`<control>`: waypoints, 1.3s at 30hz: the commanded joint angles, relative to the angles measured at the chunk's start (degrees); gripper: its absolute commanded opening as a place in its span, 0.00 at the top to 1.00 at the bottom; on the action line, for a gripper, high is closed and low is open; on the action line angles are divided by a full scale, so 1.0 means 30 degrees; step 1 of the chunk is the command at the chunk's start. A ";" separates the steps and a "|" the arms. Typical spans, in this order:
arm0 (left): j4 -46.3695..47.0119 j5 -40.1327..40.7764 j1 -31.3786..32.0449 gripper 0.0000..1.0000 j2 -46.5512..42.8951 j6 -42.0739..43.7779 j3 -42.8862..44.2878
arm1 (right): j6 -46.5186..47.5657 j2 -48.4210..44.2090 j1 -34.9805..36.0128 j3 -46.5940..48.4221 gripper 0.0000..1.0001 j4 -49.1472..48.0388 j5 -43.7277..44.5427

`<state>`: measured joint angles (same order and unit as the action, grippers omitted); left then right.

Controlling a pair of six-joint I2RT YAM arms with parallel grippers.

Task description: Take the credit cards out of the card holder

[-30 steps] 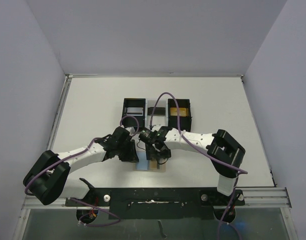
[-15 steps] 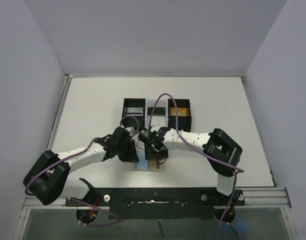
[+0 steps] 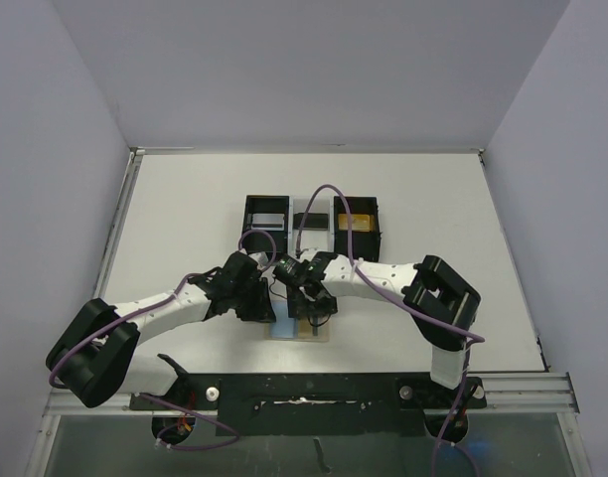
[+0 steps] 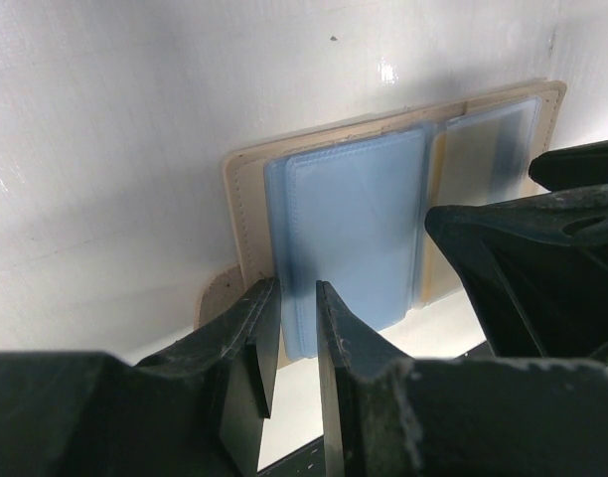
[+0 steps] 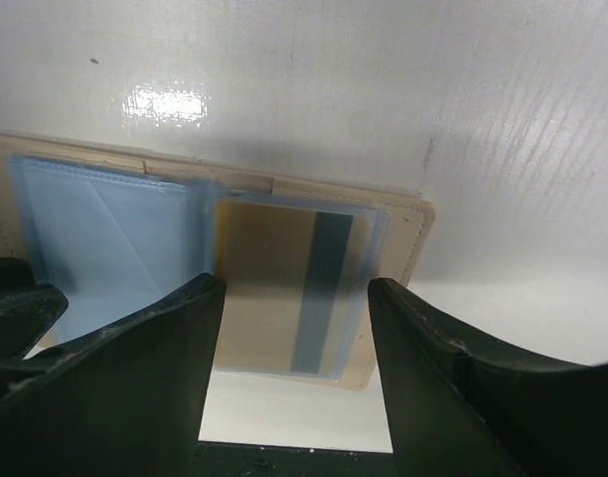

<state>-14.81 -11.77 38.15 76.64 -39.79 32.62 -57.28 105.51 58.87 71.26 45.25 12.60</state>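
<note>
The card holder (image 3: pixel 302 329) lies open on the table near its front edge, tan with clear blue-tinted sleeves (image 4: pixel 354 229). My left gripper (image 4: pixel 296 298) is shut on the left edge of the left blue sleeve, pinning the card holder (image 4: pixel 246 199). My right gripper (image 5: pixel 294 290) hangs open just above the right half. Its fingers straddle a gold credit card (image 5: pixel 274 288) with a dark stripe, which sits inside a clear sleeve. In the top view both grippers (image 3: pixel 269 313) (image 3: pixel 309 306) meet over the holder and hide most of it.
A black three-compartment tray (image 3: pixel 247 214) stands behind the arms at mid-table, with a pale card (image 3: pixel 268 221) in its left bin and a gold one (image 3: pixel 356 221) in its right bin. White table edge and rail run close in front of the holder.
My right arm has shifted slightly left over the card holder, and its jaws narrowed a little and widened again. The left gripper has kept its grip and place.
</note>
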 commanded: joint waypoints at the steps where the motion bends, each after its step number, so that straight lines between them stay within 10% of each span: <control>1: 0.0666 -0.0219 0.0069 0.80 -0.0145 0.0259 0.0288 | -0.0027 0.0426 0.0111 0.0591 0.39 -0.0140 0.0117; 12: 0.0633 -0.0193 0.0071 0.81 -0.0322 0.0226 0.0171 | 0.0138 0.0411 0.0263 0.1010 0.60 0.0038 0.0465; 39: 0.0700 -0.0063 0.0082 0.80 -0.0733 -0.0036 0.0128 | 0.1456 -0.2406 -0.0081 0.0900 0.44 -0.4021 -0.3219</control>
<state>-14.85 -11.77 38.15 76.23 -39.86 32.60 -53.12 101.16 59.64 75.42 39.79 7.16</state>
